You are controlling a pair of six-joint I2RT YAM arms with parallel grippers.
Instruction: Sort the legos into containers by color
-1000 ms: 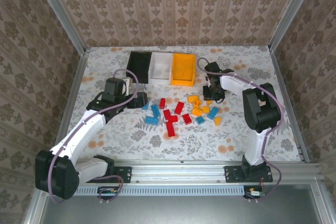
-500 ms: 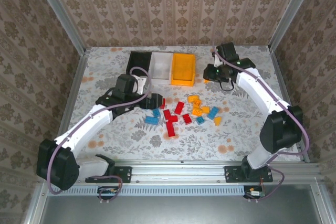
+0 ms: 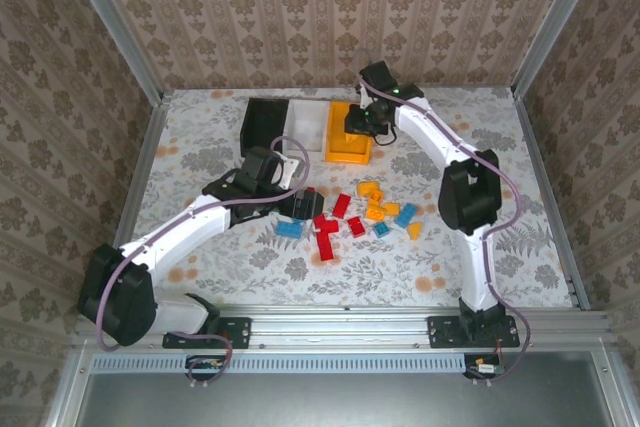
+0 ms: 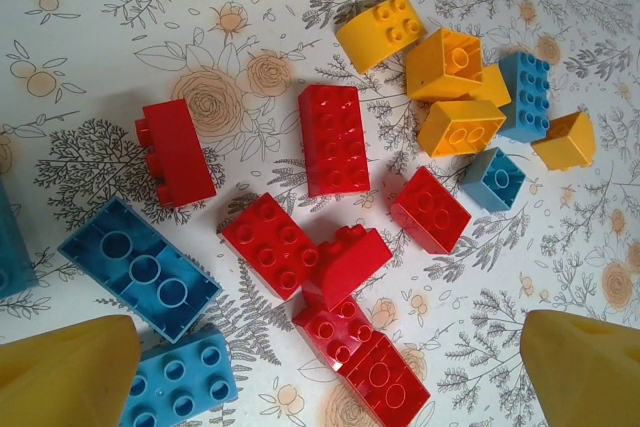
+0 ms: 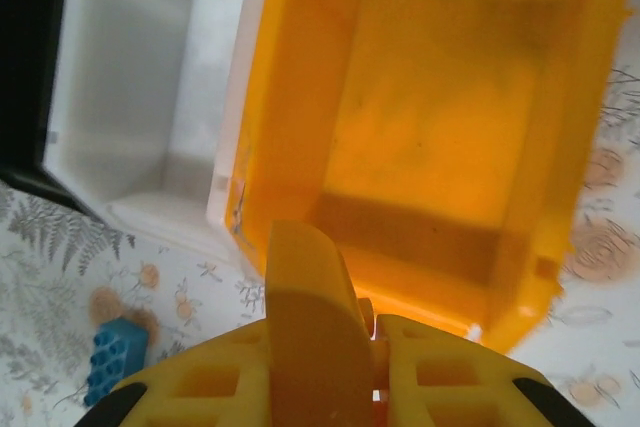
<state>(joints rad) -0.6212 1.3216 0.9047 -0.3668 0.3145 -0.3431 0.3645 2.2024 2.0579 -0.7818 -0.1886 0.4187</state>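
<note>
Your left gripper hangs low over the left side of the legos on the flowered table; on the left wrist camera its yellow fingertips stand wide apart at the bottom corners, with nothing between them but bricks lying on the table; two blue bricks lie just inside the left fingertip; the red bricks cluster in the middle, several touching; the orange-yellow bricks bunch at upper right, with two more blue ones among them

The three containers stand side by side at the far edge, touching: black bin, white bin, orange bin; all legos you can see, except the orange one in your right gripper, lie on the table, near the bins but apart from them

Your right gripper is held above the orange bin; on the right wrist camera its fingers are close together over the bin's near wall, with an orange brick clamped between them, sticking out well past their tips; one blue brick lies on the table in front of the white bin
</note>
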